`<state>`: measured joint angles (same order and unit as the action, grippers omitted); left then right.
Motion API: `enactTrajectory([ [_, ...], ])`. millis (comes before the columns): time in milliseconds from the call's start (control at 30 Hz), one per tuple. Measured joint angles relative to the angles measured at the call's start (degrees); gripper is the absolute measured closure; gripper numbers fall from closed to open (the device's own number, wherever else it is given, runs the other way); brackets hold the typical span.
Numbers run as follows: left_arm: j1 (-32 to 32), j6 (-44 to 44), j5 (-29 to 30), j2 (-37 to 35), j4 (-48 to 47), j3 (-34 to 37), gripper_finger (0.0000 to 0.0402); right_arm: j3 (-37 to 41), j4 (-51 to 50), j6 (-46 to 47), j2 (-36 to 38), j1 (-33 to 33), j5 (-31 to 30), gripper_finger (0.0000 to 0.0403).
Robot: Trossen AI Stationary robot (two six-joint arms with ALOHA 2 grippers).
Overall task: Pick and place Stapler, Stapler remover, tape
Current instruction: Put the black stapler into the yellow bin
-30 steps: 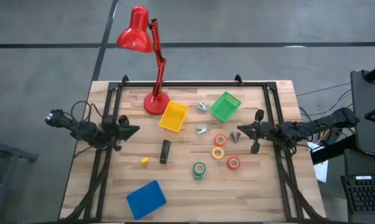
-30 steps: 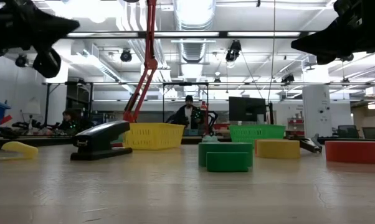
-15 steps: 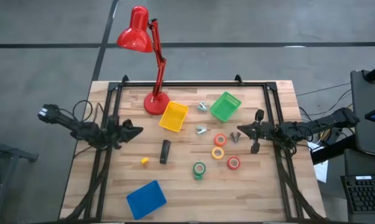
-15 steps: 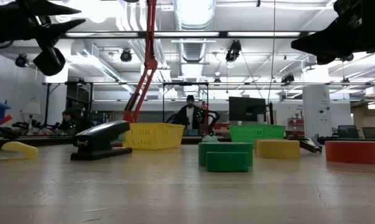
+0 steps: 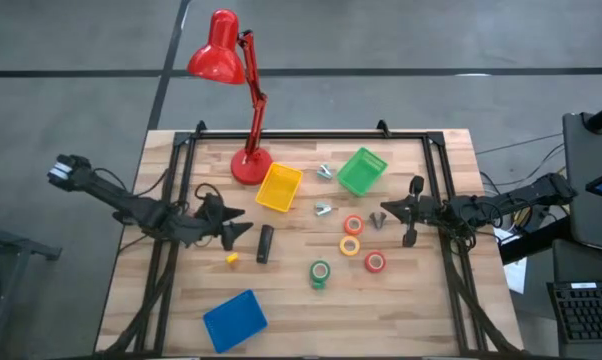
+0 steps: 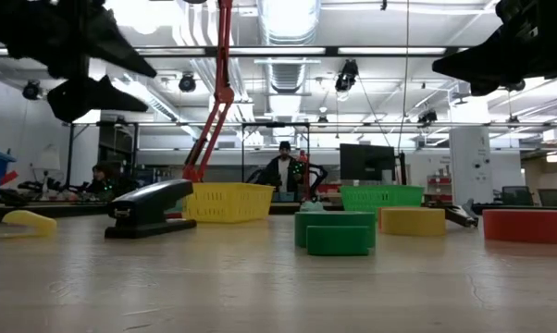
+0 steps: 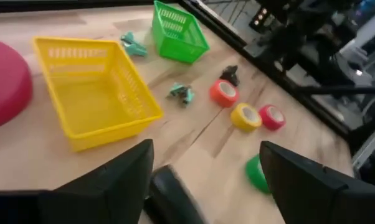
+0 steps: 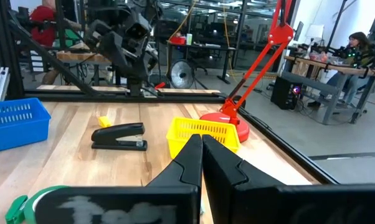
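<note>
Stapler (image 5: pixel 265 243) lies flat mid-table from above, clear on all sides for pinching, left gripper (image 5: pixel 239 227) just beside it, arm still high. Low view shows that gripper (image 6: pixel 121 79) raised above it. Left wrist view: fingers (image 7: pixel 113 180) spread wide over the stapler. Right wrist view: right gripper (image 8: pixel 202 155) pressed together, idle

The stapler (image 5: pixel 265 243) lies mid-table, just right of the left gripper (image 5: pixel 239 222). Four tape rolls (image 5: pixel 350 246) sit further right, two baskets (image 5: pixel 279 188) behind them.
</note>
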<state>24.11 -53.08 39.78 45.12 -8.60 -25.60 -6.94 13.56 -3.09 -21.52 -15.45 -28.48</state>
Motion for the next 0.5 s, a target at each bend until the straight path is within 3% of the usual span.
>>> enactTrajectory([
  [500,-0.1,-5.1,-0.1,21.7,-7.1,-9.4,0.0106,0.0,0.0,-0.1,0.0,0.0,0.0,0.0394],
])
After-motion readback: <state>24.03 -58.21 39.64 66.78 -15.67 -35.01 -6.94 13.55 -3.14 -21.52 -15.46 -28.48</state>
